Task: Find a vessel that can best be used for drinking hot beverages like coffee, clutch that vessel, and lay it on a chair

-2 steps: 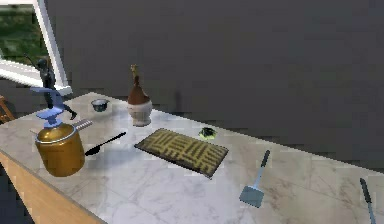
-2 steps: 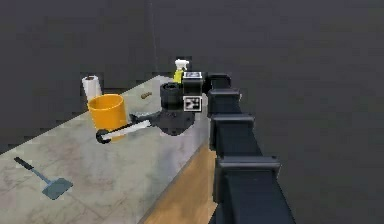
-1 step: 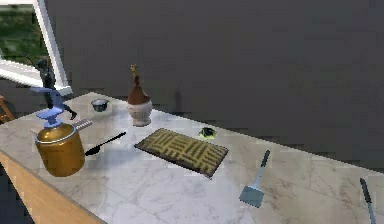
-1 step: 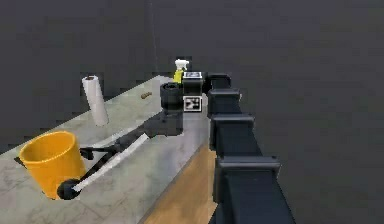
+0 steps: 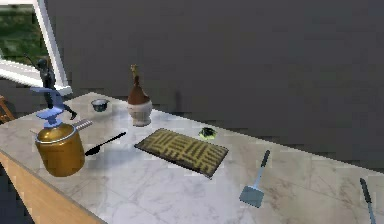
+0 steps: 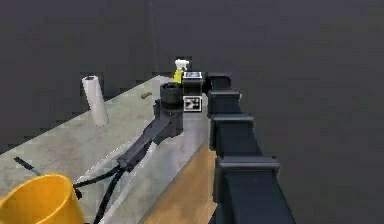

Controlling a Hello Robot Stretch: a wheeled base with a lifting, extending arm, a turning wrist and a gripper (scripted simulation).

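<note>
A small dark cup-like vessel (image 5: pixel 99 104) stands at the back of the marble counter (image 5: pixel 130 185), near the window. In the arm side view my arm (image 6: pixel 245 165) reaches over the counter (image 6: pixel 120 125). The gripper (image 6: pixel 112 178) points down toward the view's left, its thin fingers (image 6: pixel 135 158) ending close to a yellow pot (image 6: pixel 40 200). A thin dark thing lies on the counter at the fingertips, so I cannot tell whether the gripper holds anything.
On the counter stand a brass lidded pot (image 5: pixel 60 148), a blue faucet (image 5: pixel 50 95), a brown and white vase (image 5: pixel 138 100), a woven mat (image 5: pixel 182 151), a black ladle (image 5: pixel 105 145), a spatula (image 5: pixel 255 185) and a knife (image 5: pixel 368 200). A paper towel roll (image 6: pixel 95 100) and a yellow spray bottle (image 6: pixel 180 68) stand farther out.
</note>
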